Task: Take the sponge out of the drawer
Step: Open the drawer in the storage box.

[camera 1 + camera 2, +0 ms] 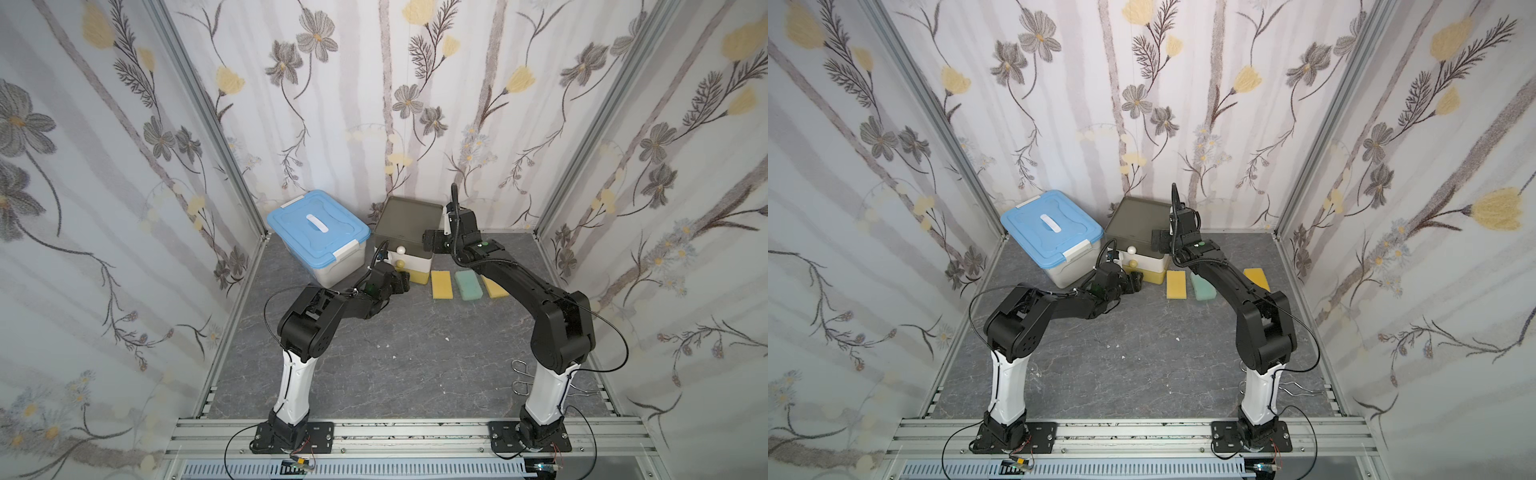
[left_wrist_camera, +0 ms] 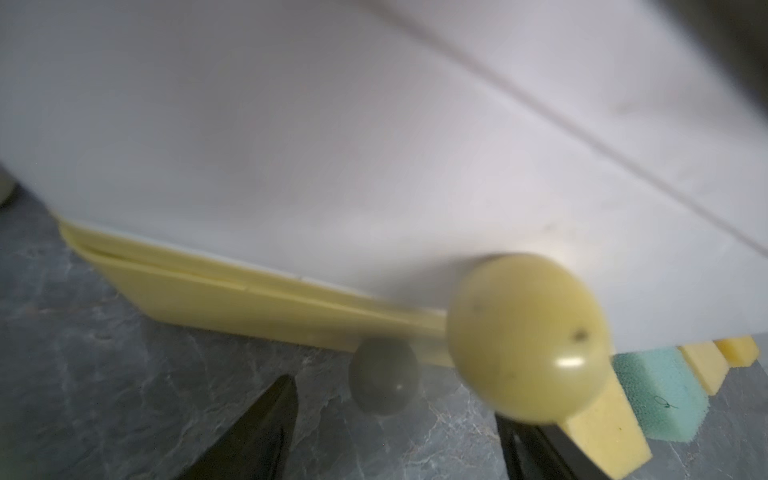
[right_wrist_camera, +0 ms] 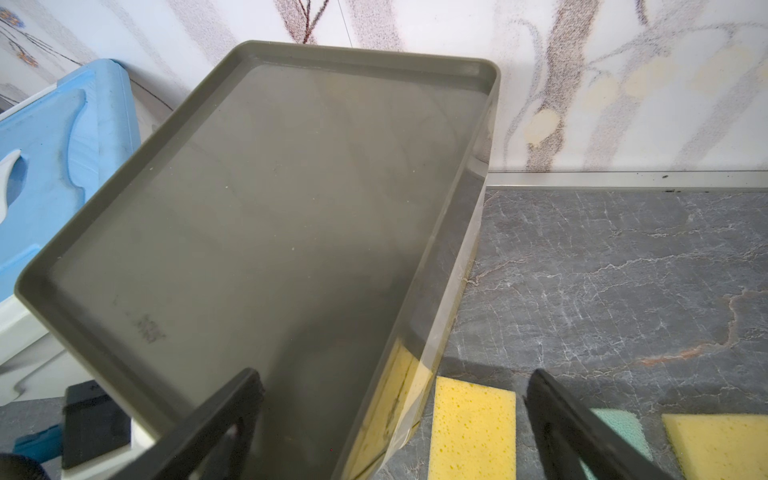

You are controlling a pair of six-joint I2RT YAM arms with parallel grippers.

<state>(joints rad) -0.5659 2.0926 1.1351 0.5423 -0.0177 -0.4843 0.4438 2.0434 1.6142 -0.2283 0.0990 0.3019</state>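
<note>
A small drawer cabinet (image 1: pixel 409 253) (image 1: pixel 1142 259) with a grey tray top (image 3: pixel 270 208) stands at the back. Its drawers look pushed in, so their contents are hidden. My left gripper (image 1: pixel 405 279) (image 2: pixel 395 401) is low in front of the yellow bottom drawer (image 2: pixel 208 295). It is open, with the grey knob (image 2: pixel 384 376) just ahead of its fingertips and the yellow knob (image 2: pixel 528 336) above. My right gripper (image 1: pixel 429 242) (image 3: pixel 395 374) hangs open over the cabinet's right front corner. A yellow sponge (image 1: pixel 441 284) (image 3: pixel 471 428), a green sponge (image 1: pixel 468 284) and another yellow sponge (image 1: pixel 496 289) lie on the table to the right.
A clear box with a blue lid (image 1: pixel 318 226) (image 1: pixel 1052 226) stands close against the cabinet's left side. Bent metal wire pieces (image 1: pixel 519 374) lie by the right arm's base. Patterned walls close in the grey marbled table (image 1: pixel 415 353) on three sides.
</note>
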